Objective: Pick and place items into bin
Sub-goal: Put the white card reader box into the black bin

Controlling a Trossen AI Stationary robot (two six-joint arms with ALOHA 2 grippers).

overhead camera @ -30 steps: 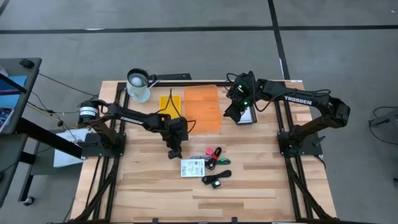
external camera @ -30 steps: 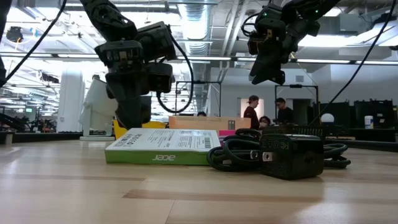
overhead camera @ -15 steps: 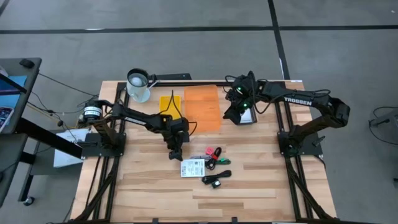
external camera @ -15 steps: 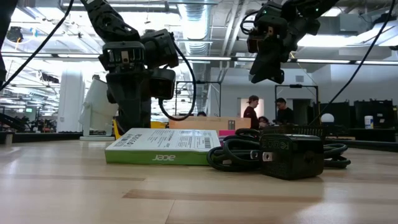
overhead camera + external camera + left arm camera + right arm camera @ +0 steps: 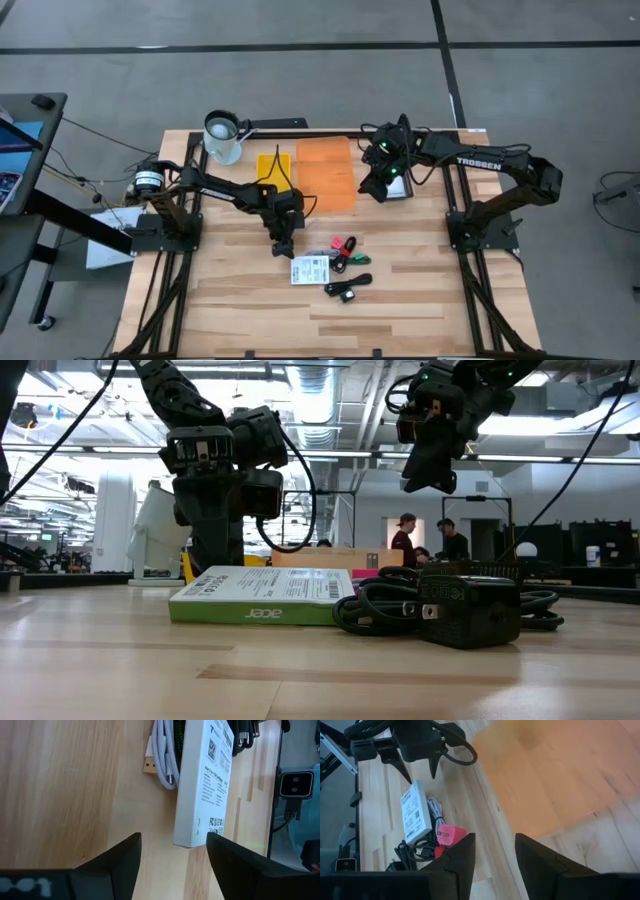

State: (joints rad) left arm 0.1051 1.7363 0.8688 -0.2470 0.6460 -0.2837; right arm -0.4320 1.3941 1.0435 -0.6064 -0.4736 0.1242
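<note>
Left pincer (image 5: 282,247) hangs low over the counter (image 5: 230,310), just beside the short end of the white box (image 5: 310,270). Its fingers (image 5: 117,865) stand apart with nothing between them; bare wood shows in the gap, and the end of the box lies just beyond the fingertips.

White box lies flat near the counter's middle, printed label up. In the low view its green edge (image 5: 262,613) faces the camera. A coiled white cable (image 5: 162,757) lies touching the long side of the box.

On the other side of the box from the left pincer: a red-pink piece (image 5: 343,244), a bundle of black and green cables (image 5: 350,259), and a black adapter with its cable (image 5: 349,290). All sit close together, near or touching the box. In the low view the black adapter (image 5: 468,610) stands in front of the pile.

Orange bin (image 5: 326,172) sits well beyond the box, toward the counter's far edge, with a yellow piece (image 5: 273,166) and a glass jug (image 5: 223,137) beside it.

Right pincer (image 5: 372,186) hovers high at the bin's edge, far from the box. Its fingers (image 5: 457,862) stand somewhat apart, holding nothing.

People stand in the room behind the counter (image 5: 405,540).
</note>
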